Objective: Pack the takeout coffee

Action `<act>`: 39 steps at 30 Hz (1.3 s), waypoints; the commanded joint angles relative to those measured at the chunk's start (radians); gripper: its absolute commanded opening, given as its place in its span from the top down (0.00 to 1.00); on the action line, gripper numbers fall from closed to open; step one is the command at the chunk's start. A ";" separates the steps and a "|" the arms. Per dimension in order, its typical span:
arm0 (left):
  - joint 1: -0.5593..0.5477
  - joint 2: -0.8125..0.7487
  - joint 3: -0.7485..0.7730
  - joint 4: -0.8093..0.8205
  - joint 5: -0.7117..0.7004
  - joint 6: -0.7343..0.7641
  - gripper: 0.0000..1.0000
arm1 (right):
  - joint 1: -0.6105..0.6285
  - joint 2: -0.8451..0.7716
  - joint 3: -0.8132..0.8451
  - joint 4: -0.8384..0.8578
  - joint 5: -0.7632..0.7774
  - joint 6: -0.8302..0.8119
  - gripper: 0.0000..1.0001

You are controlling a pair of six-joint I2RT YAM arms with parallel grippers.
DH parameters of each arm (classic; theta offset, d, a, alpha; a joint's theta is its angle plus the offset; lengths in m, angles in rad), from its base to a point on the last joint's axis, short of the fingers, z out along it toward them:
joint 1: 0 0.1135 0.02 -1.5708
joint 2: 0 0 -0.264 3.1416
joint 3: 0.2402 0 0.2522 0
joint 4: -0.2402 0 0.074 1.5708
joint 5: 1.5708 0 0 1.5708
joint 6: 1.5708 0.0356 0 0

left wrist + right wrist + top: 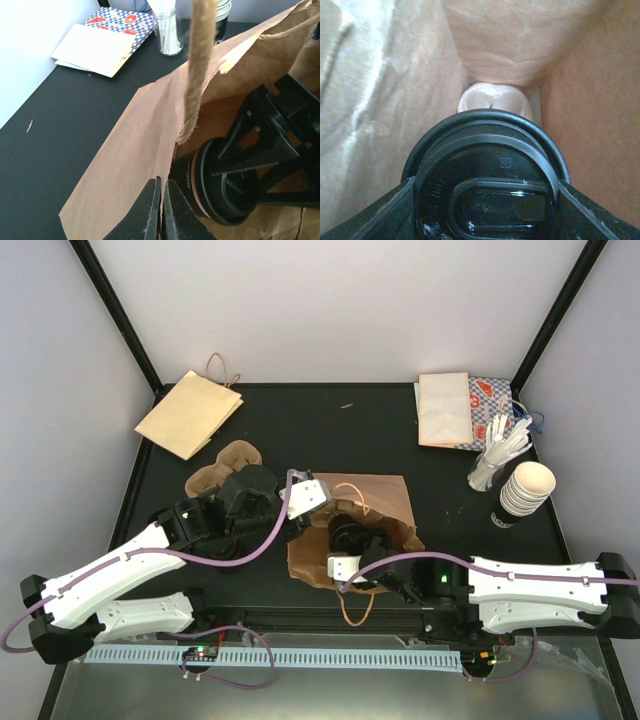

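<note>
**A:** Top external view: both arms are meeting at the brown paper bag [385, 502] in the middle of the frame. What is each one doing?

**B:** The left gripper [161, 187] is pinching one edge of the bag's mouth, jaws pressed together on the paper. It is holding that side up so the opening is gaping. The twisted handle [200, 60] is hanging across the upper middle of the left wrist view.

**A:** And the takeout coffee?

**B:** The takeout coffee [200, 186] is sitting just inside the bag's mouth, at the lower right of the left wrist view. The right gripper [486, 186] is clamping it, with one finger lying against each side of the black lid at the lower corners of the right wrist view. Brown paper is walling it in on both sides.

**A:** So which step is this?

**B:** I am reading it as the insertion itself: the cup is going in base first, and it looks only partway down. Something pale and rounded is showing at the far end of the bag, upper middle of the right wrist view. I cannot tell what it is.

**A:** What is the next move asking for?

**B:** Probably pushing the cup deeper along the bag's length until its base is resting on something firm, without the lid tipping or catching the paper. The left arm should be holding the mouth wide while that is happening. Only then should the right jaws be spreading and backing straight out — dragging sideways could be pulling the cup over or tearing the edge.
</note>
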State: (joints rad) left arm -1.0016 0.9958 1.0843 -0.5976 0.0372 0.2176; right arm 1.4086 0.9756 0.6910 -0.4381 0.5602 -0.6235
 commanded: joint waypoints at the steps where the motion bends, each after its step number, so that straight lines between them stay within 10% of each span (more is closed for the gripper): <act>1: -0.009 0.002 0.033 0.016 -0.030 -0.049 0.98 | 0.043 0.025 -0.027 0.038 -0.035 -0.030 0.45; 39: -0.037 -0.075 0.014 -0.060 0.111 -0.096 0.98 | -0.015 0.130 -0.026 0.078 0.097 -0.008 0.45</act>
State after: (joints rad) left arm -1.0290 0.9539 1.0706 -0.6506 0.1333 0.1459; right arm 1.4193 1.1000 0.6430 -0.3504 0.6487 -0.6342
